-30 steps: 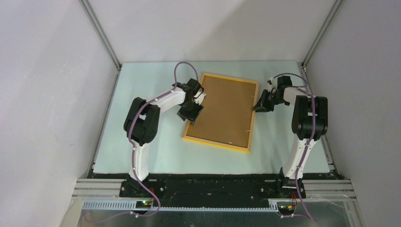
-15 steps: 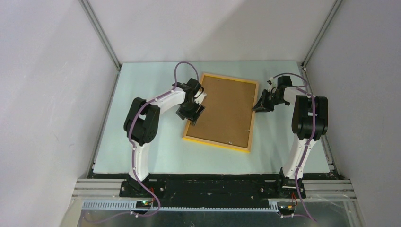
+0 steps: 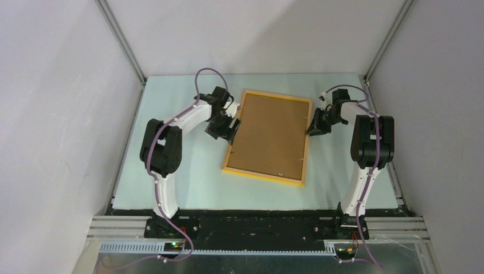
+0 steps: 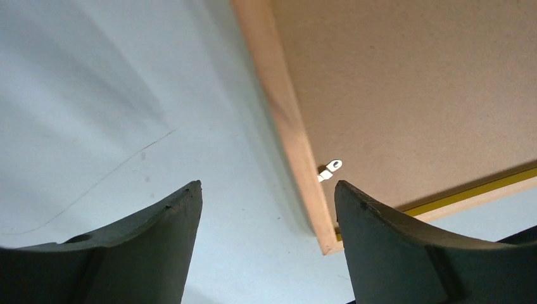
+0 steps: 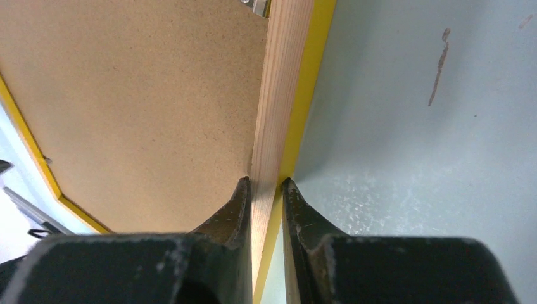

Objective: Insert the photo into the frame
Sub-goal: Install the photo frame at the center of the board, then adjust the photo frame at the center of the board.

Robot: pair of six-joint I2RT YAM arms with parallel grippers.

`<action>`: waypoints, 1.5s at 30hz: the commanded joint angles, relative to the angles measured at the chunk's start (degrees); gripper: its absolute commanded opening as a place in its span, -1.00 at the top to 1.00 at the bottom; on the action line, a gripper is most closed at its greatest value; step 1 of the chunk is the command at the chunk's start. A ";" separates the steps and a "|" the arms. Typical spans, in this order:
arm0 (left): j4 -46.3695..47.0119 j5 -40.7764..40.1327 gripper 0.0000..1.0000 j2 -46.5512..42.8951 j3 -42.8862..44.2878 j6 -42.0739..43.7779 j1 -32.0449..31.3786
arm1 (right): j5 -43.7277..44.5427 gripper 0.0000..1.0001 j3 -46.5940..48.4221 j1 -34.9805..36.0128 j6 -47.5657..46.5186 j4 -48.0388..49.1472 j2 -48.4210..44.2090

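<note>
Left gripper [image 4: 267,185]: open, its two dark fingers spread wide with nothing between them; it hovers at the frame's left edge, one finger over bare table and the other over the board.
Right gripper [image 5: 265,182]: closed on the frame's right edge, one finger on the inner side against the board, the other on the outer yellow side.
Frame [image 3: 262,175]: lies back-up on the table around its middle, turned a little askew, with its far short edge near the table's far edge and its near short edge well short of the near one.
Backing board [image 3: 269,136]: plain brown, fills the frame inside the yellow-orange rim.
Clip [image 4: 329,171]: small white metal tab on the board, just beside the left rail, close to the frame's near-left corner.
Table [image 3: 171,188]: pale blue-green, with a thin scratch on it in the left wrist view.
Lift: whether the gripped edge sits off the table cannot be told.
</note>
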 commanded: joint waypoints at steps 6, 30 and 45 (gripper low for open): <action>0.99 4.40 -0.64 -7.10 2.15 -0.05 6.48 | 5.35 0.41 7.09 2.38 -6.67 -6.98 -0.51; 1.14 8.92 -0.64 -9.85 -0.89 -0.91 12.08 | 13.92 0.49 12.00 6.71 -8.81 -9.28 5.04; 1.04 7.89 -0.65 -10.76 -1.47 0.37 13.31 | 10.55 1.00 34.59 7.33 -23.19 -23.47 16.76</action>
